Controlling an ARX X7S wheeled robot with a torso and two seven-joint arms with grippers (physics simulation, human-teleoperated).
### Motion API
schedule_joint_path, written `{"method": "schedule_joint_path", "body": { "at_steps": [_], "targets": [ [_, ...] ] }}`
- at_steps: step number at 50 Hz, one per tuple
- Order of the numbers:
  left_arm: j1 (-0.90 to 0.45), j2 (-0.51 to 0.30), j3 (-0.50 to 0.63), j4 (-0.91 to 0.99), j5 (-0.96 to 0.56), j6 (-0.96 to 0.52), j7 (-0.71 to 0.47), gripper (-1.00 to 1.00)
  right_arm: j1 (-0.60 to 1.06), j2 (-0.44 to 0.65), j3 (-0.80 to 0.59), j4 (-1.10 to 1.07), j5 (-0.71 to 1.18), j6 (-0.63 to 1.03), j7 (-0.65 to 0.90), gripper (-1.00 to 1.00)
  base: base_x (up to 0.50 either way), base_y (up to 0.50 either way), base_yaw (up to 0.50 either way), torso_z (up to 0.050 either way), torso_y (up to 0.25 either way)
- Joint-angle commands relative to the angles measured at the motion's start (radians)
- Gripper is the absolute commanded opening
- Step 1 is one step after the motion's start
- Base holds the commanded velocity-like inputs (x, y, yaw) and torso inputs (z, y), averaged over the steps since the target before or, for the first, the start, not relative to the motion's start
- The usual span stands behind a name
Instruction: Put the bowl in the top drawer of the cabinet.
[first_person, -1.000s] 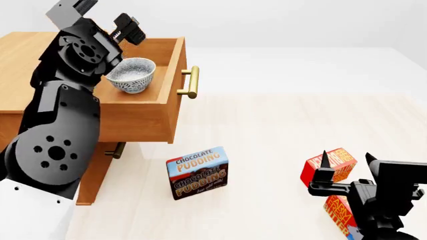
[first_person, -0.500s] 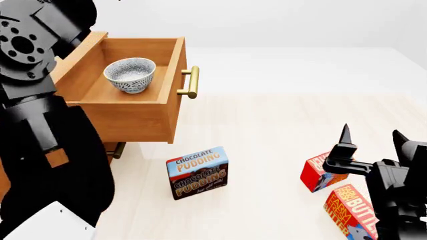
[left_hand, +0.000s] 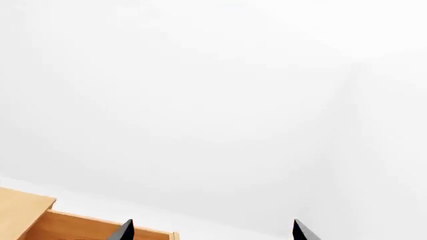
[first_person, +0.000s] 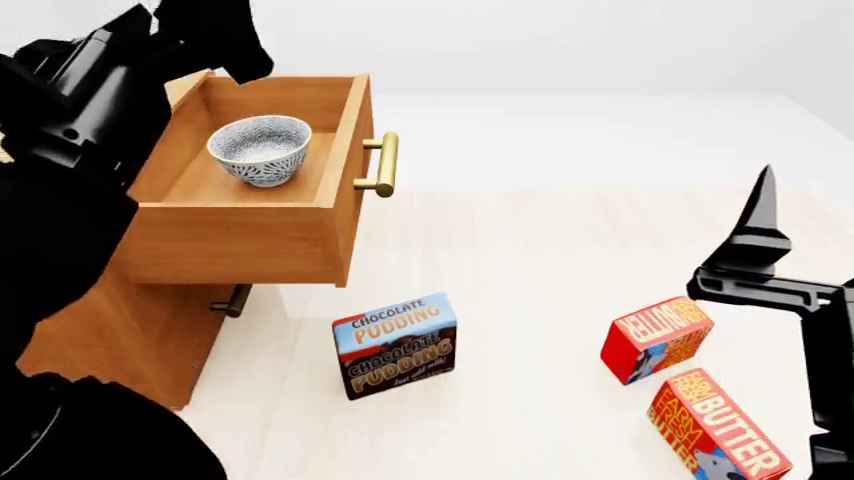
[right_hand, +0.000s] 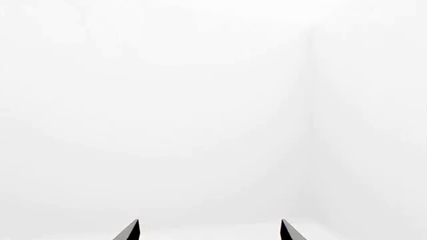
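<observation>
The speckled white bowl (first_person: 260, 150) stands upright inside the top drawer (first_person: 240, 235), which is pulled out of the cabinet (first_person: 120, 330), its brass handle (first_person: 380, 165) facing right. My left arm (first_person: 94, 80) hangs at the drawer's back left, apart from the bowl. In the left wrist view my left gripper (left_hand: 212, 233) is open and empty, with a wooden edge (left_hand: 27, 212) just below it. My right gripper (right_hand: 209, 232) is open and empty and faces a bare white wall. One of its fingers (first_person: 762, 220) points up at the far right.
A chocolate pudding box (first_person: 395, 345) stands on the floor in front of the drawer. Two red boxes (first_person: 657, 338) (first_person: 714, 425) lie at the right, under my right arm. The lower drawer's handle (first_person: 238, 300) shows beneath the open drawer.
My left arm has risen and pulled back from the bowl, which stays in the drawer. My right arm has lifted from the red boxes, its fingers now pointing upward.
</observation>
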Motion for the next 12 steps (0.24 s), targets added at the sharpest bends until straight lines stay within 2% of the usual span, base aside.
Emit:
{"method": "schedule_joint_path", "body": {
  "at_steps": [1, 5, 7, 12],
  "targets": [
    [0.210, -0.025, -0.102, 0.281, -0.178, -0.039, 0.047, 1.00, -0.056, 0.154, -0.016, -0.082, 0.174, -0.109, 0.202, 1.00, 0.00, 0.00, 0.00, 0.000, 0.000],
    [0.299, -0.034, -0.128, 0.368, -0.209, 0.005, 0.084, 1.00, -0.106, 0.238, -0.070, -0.082, 0.190, -0.214, 0.293, 1.00, 0.00, 0.00, 0.00, 0.000, 0.000],
    [0.356, -0.044, -0.113, 0.412, -0.177, 0.058, 0.116, 1.00, -0.133, 0.288, -0.095, -0.082, 0.207, -0.282, 0.343, 1.00, 0.00, 0.00, 0.00, 0.000, 0.000],
    [0.476, -0.050, -0.100, 0.475, -0.115, 0.166, 0.163, 1.00, -0.211, 0.518, -0.253, -0.083, 0.185, -0.537, 0.551, 1.00, 0.00, 0.00, 0.00, 0.000, 0.000]
  ]
}}
